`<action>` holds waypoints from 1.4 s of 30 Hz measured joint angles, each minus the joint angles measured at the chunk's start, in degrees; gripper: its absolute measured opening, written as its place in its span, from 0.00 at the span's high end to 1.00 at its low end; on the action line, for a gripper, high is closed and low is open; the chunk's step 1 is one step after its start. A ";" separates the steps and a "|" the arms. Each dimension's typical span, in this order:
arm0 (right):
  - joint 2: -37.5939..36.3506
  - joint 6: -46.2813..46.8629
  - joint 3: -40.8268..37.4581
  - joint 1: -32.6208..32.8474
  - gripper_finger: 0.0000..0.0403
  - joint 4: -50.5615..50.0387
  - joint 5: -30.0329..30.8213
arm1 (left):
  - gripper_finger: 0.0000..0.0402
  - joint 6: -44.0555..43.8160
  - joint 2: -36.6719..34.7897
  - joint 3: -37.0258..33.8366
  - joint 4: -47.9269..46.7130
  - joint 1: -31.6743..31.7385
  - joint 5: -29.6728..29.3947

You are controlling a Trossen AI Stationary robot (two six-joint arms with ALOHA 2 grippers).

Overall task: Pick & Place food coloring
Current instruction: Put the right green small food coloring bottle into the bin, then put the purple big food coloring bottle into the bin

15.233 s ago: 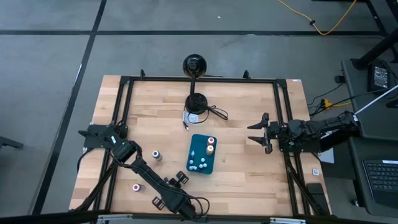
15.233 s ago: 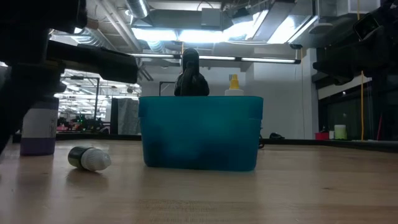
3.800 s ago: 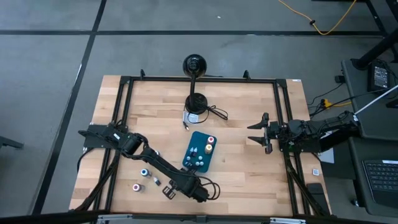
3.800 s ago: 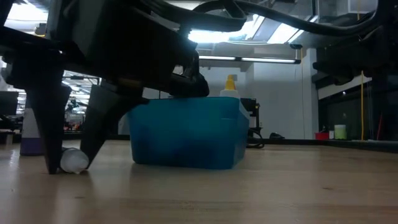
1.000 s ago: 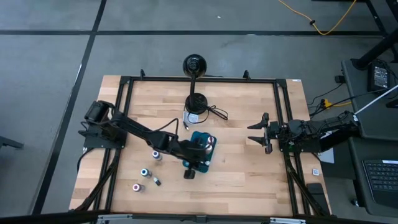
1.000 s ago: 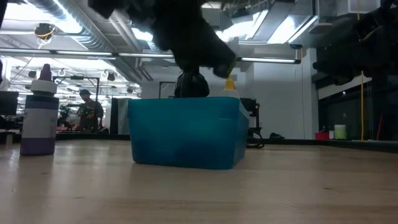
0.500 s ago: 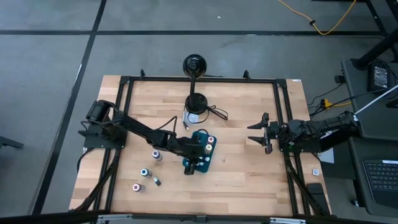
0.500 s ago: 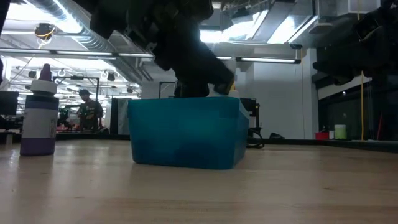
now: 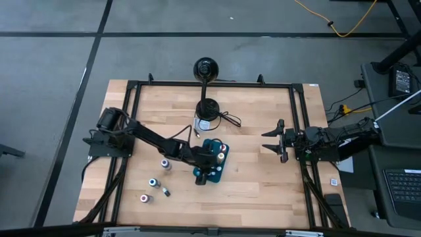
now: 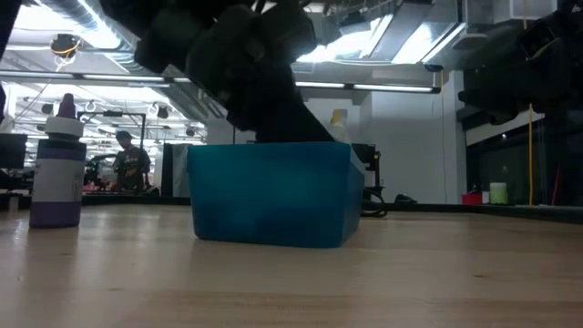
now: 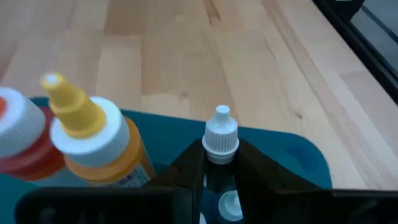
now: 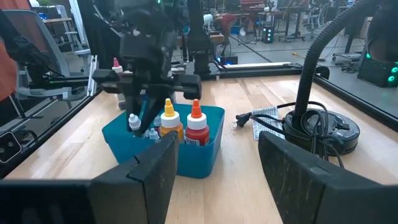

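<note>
The tray (image 9: 212,161) sits mid-table, with bottles (image 9: 222,152) standing inside it. The left gripper (image 9: 206,172) hangs over the tray's near end, clamping a small bottle (image 11: 221,134) just above the inside. Left of the tray, four more bottles (image 9: 153,183) lie scattered. Behind the tray stands a lamp base (image 9: 208,108). The right gripper (image 9: 275,140) waits well right of the tray.

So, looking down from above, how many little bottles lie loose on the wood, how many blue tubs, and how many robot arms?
Loose bottles: 4
Teal tray: 1
Robot arms: 2, left arm and right arm
Total: 7
</note>
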 joint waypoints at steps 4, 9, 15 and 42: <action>0.00 0.01 0.00 -0.02 0.45 0.00 0.01 | 0.84 -0.24 1.05 0.00 0.11 0.20 0.36; -0.01 0.01 0.02 -0.02 0.45 0.00 0.01 | 0.84 -0.35 1.74 0.04 0.21 0.64 0.96; -0.02 -0.01 0.00 -0.02 0.45 0.02 0.01 | 0.82 -0.78 2.62 0.01 0.47 1.05 1.90; 0.00 0.01 0.00 -0.02 0.45 0.00 0.01 | 0.65 -5.13 1.50 0.28 -2.52 1.81 2.59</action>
